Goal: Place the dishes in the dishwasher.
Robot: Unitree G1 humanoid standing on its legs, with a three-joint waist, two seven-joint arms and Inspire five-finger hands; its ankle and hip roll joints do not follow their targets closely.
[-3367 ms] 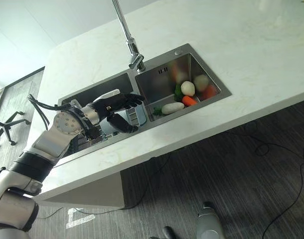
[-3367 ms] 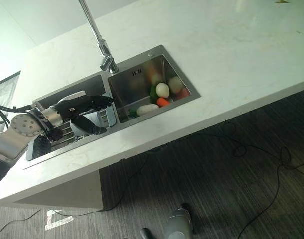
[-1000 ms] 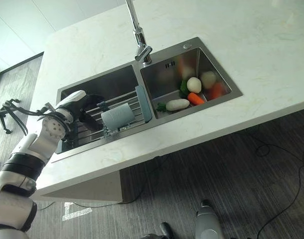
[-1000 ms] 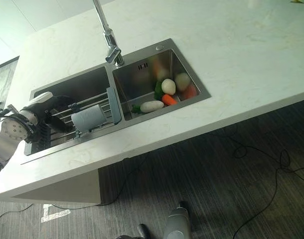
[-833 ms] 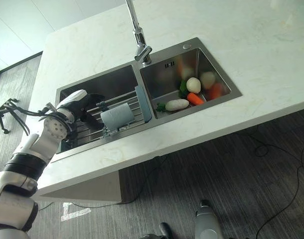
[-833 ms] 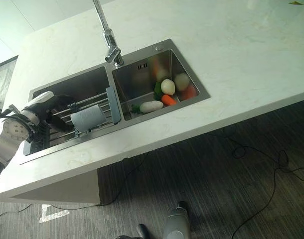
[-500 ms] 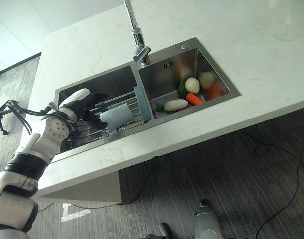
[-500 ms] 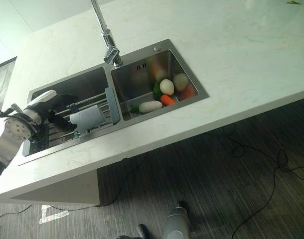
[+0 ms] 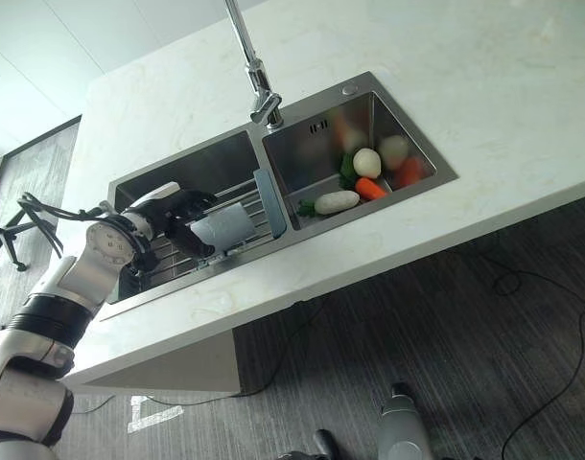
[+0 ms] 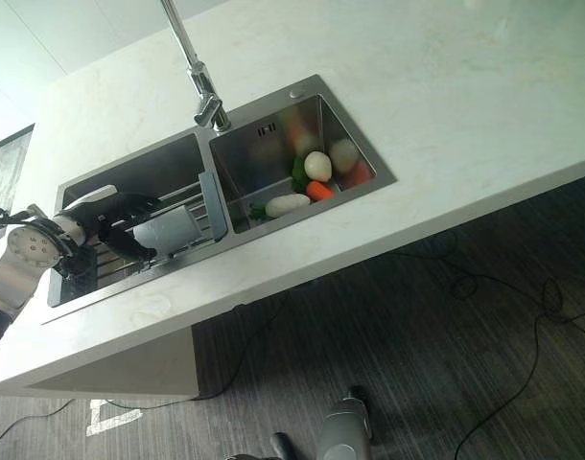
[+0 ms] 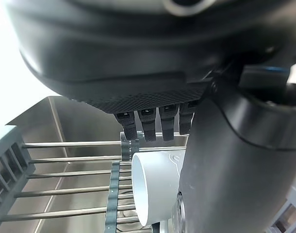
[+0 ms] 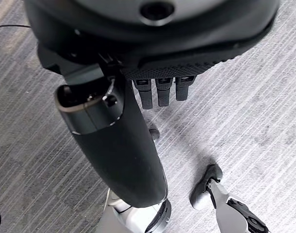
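A pale grey-blue cup [image 9: 227,224] lies on its side on the wire rack [image 9: 164,257] set in the left basin of the steel sink [image 9: 202,165]. A grey-blue plate [image 9: 270,203] stands on edge at the rack's right end. My left hand [image 9: 180,212] reaches along the rack to the cup's open end. In the left wrist view its straight fingers [image 11: 148,124] lie above the cup [image 11: 155,189], and the thumb [image 11: 225,174] stands beside it without clamping. My right hand [image 12: 153,53] hangs relaxed over the floor.
The right basin holds toy vegetables: a white radish [image 9: 335,202], a carrot [image 9: 366,190] and a pale round one [image 9: 366,163]. A tall faucet [image 9: 260,94] rises behind the divider. The pale stone counter [image 9: 484,105] surrounds the sink, with striped grey floor [image 9: 465,364] below.
My left hand has moved back left along the rack from over the cup to its open end. The cup and plate stay put. The view has shifted slightly.
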